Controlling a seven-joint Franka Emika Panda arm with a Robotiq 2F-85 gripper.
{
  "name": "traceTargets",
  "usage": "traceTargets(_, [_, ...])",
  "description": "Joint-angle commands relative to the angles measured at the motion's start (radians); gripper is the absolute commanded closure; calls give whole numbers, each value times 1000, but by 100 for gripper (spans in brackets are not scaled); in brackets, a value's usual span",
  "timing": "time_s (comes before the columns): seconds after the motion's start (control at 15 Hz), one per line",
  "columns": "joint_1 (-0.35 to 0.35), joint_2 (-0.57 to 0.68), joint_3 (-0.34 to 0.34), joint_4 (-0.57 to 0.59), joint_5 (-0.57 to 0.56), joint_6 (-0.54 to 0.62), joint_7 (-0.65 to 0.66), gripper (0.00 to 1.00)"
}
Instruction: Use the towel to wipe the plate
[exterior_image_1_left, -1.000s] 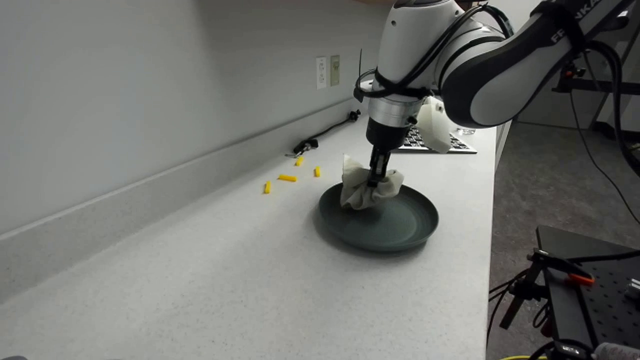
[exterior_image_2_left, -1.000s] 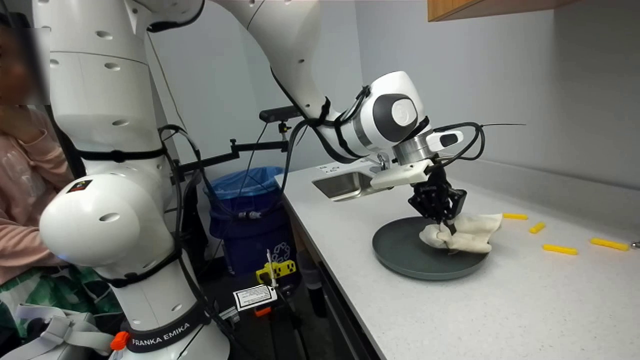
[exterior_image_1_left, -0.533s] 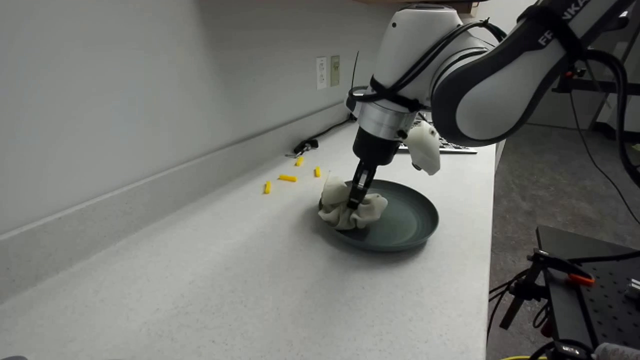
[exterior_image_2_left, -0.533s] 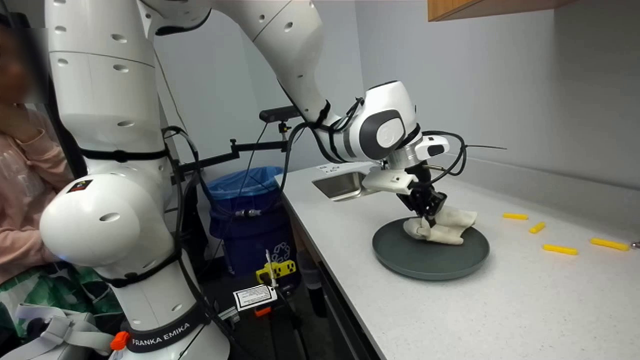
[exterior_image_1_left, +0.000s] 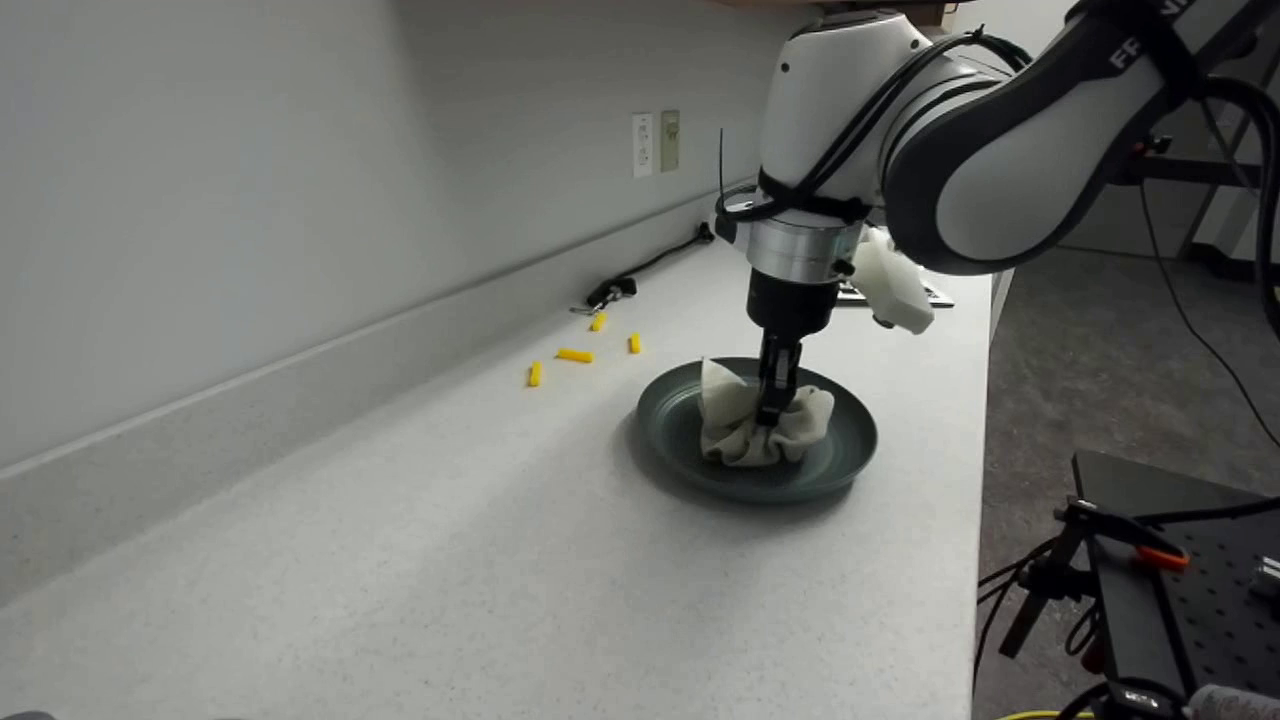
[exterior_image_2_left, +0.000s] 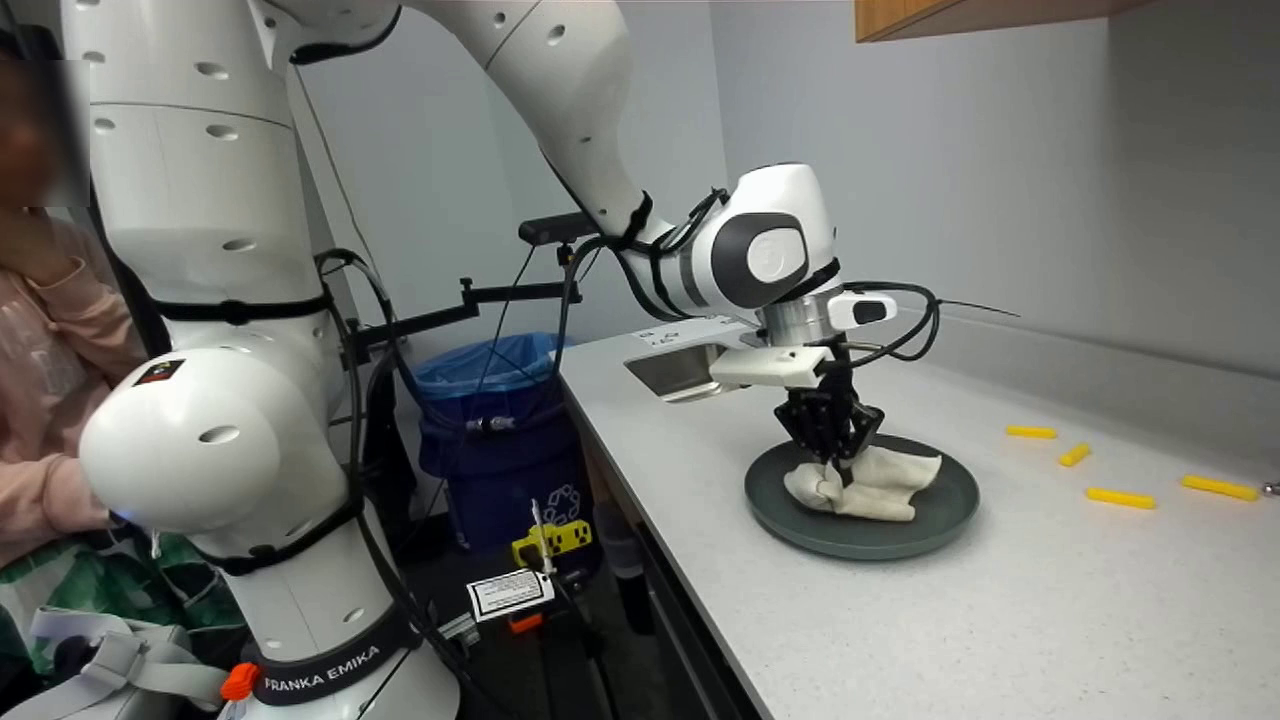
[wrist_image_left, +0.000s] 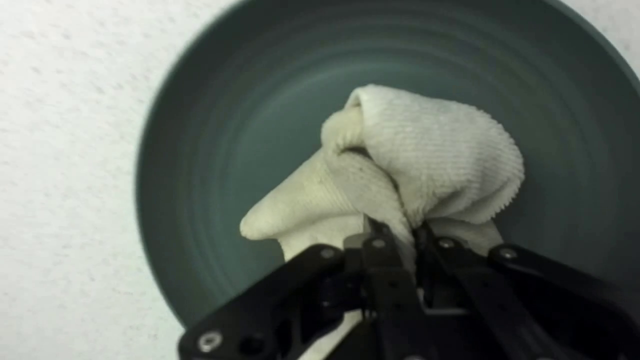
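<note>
- The towel (wrist_image_left: 440, 150) sat bunched within the plate (wrist_image_left: 200, 150), over its middle part; I saw none of it hanging past the rim.
- The gripper (wrist_image_left: 399, 234) pointed down into the towel, its fingers (wrist_image_left: 387, 287) drawn nearly together with a fold nipped between them and nothing else in their hold.
- In both exterior views the towel seemed to rest on the plate's floor, though I couldn't tell how hard it was being pressed.
- I took this to be the wiping step; how much of the surface had been covered I couldn't judge.
- The towel looked light and limp, with a ribbed, fuzzy weave that ought to hold well between the fingers; being so soft, it would likely crumple and trail rather than push flat.
- A hold near the middle of the bunch, like this one, seemed right to me: some loose fabric below the fingers to cushion them, the corners free to spread.
- Too low a pinch could let the hard fingers scrape the plate.
- The plate, dark green and shallow with a raised edge, lay flat on the pale counter (exterior_image_2_left: 1000, 620) with nothing visible bracing it, so a firm sideways stroke might slide it; gentle strokes inside the rim seemed wiser.
- Some yellow pieces (exterior_image_1_left: 574, 355) lay well apart on the counter, out of the towel's way.
</note>
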Motion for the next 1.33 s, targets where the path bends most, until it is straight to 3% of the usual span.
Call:
traceTargets(0.0, [10, -55, -47, 10, -135, -129, 31, 97])
traceTargets(0.33, [11, -26, -66, 50, -258, -101, 140, 97])
traceTargets(0.8, [28, 12, -74, 77, -546, 13, 467, 97])
traceTargets(1.07, [28, 19, -53, 69, -552, 118, 537, 97])
traceTargets(1.27, [26, 14, -17, 58, -487, 211, 516, 97])
